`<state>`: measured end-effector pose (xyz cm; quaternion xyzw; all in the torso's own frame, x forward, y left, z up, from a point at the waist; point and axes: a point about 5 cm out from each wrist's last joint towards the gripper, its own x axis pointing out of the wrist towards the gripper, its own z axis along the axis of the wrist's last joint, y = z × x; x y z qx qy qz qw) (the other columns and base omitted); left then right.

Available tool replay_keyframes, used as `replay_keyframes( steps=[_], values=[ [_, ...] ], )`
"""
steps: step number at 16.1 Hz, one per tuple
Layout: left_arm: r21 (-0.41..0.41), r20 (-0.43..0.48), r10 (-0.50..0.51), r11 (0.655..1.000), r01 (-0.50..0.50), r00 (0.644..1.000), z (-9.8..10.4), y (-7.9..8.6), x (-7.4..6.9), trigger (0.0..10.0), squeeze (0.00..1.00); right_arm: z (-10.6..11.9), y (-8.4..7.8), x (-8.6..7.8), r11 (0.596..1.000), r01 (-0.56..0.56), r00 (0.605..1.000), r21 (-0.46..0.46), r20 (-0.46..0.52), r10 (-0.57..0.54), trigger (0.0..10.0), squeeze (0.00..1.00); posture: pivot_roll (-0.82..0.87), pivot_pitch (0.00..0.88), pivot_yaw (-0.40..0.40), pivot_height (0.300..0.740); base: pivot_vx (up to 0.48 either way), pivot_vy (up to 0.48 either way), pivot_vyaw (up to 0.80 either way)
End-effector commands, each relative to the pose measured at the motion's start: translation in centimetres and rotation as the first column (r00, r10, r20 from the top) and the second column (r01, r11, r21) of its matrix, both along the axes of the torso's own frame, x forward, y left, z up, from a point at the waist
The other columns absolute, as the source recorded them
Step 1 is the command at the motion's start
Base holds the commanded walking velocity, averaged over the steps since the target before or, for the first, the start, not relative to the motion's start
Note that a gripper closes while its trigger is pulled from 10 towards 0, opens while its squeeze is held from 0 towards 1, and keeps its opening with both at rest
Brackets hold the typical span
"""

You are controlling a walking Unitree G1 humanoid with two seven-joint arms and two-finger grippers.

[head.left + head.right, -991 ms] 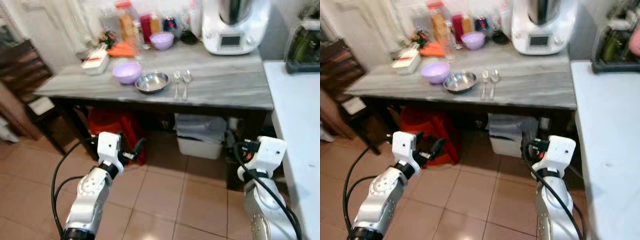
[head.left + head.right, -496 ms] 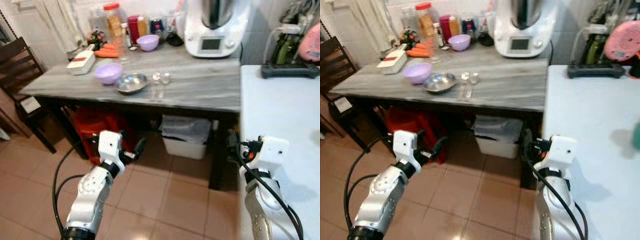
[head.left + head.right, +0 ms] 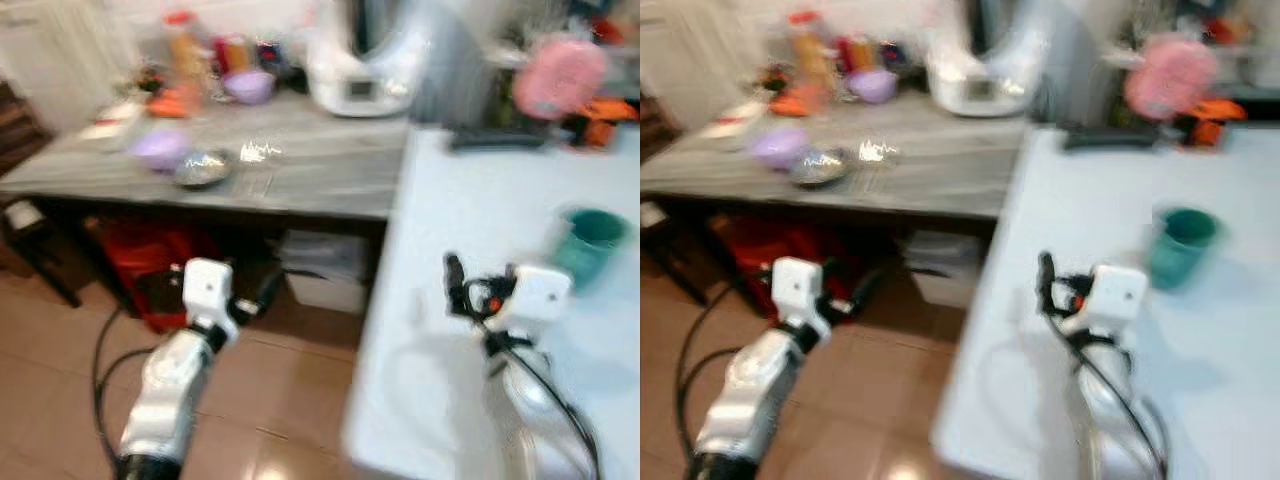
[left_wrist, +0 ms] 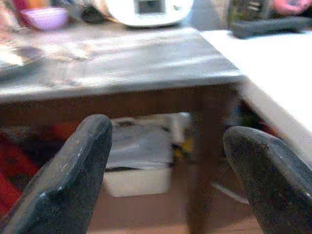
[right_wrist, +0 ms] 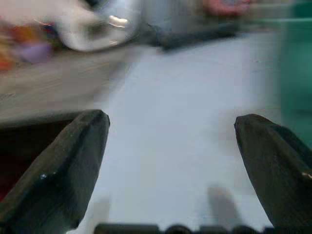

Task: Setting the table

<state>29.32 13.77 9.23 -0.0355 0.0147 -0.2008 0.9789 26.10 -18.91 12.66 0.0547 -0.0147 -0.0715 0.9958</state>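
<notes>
Spoon (image 3: 262, 151) blurred beyond recognition.

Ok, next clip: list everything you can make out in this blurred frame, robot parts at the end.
Grey wooden-topped table: one, ahead on the left.
White table: one, on the right, butting against the grey one.
Lilac plastic bowls: two, one near the grey table's front, one further back.
Shiny metal bowl: one, beside the nearer lilac bowl.
Metal cutlery: blurred, count unclear, right of the metal bowl.
White kitchen machine: one, at the back of the grey table.
Teal cup: one, on the white table.
Round pink object: one, back right.
Red stool: one, under the grey table.
Left hand: open, empty, low in front of the grey table.
Right hand: open, empty, over the white table.
</notes>
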Motion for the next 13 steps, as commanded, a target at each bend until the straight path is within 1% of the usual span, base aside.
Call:
replay_keyframes(
  steps=[1,2,4,6,7,9,11,13],
  values=[
    [0.035,0.035,0.012,0.999,-0.014,0.999,0.59,0.65,0.17,10.0,0.0,0.38,0.68,0.21,1.0,-0.018,1.0,0.015,0.02,0.018,10.0,0.0,-0.16,0.0,0.158,0.74,0.0,0.0,0.0],
    [-0.002,0.006,0.021,1.0,-0.021,1.0,0.39,0.72,0.2,10.0,0.0,0.37,0.76,0.22,1.0,-0.02,1.0,0.015,0.019,0.02,10.0,0.0,-0.16,0.0,0.16,0.74,0.0,0.0,0.0],
    [-0.002,-0.012,0.032,0.999,-0.032,0.999,0.25,0.83,0.29,10.0,0.0,0.31,0.72,0.23,1.0,-0.02,1.0,0.016,0.018,0.02,10.0,0.0,-0.16,0.0,0.162,0.74,0.0,0.0,0.0],
    [0.016,-0.011,0.016,1.0,-0.016,1.0,0.29,0.87,0.27,10.0,0.0,0.29,0.83,0.18,1.0,-0.019,1.0,0.019,0.018,0.019,10.0,0.0,-0.16,0.0,0.166,0.74,0.0,0.0,0.0],
    [0.005,-0.005,0.005,1.0,-0.005,1.0,0.31,1.0,0.13,10.0,0.0,0.19,0.86,0.08,1.0,-0.018,1.0,0.022,0.018,0.018,10.0,0.0,-0.15,0.0,0.17,0.74,0.0,0.0,0.0],
    [-0.009,-0.012,0.001,1.0,-0.001,1.0,0.29,1.31,0.02,10.0,0.0,0.07,0.98,0.08,0.999,-0.018,1.0,0.03,0.016,0.017,10.0,0.0,-0.14,0.0,0.171,0.74,0.266,0.261,0.0],
    [0.013,-0.012,-0.008,1.0,0.008,1.0,0.28,1.54,-0.04,10.0,0.0,0.04,1.26,0.21,0.999,-0.023,1.0,0.034,0.016,0.023,10.0,0.0,-0.14,0.0,0.175,0.74,0.261,0.403,0.0],
    [0.002,-0.016,-0.005,1.0,0.005,1.0,0.32,1.62,-0.12,10.0,0.0,-0.01,1.18,0.3,0.999,-0.021,1.0,0.035,0.016,0.021,10.0,0.0,-0.13,0.0,0.181,0.74,0.259,0.392,0.0]
  ],
)
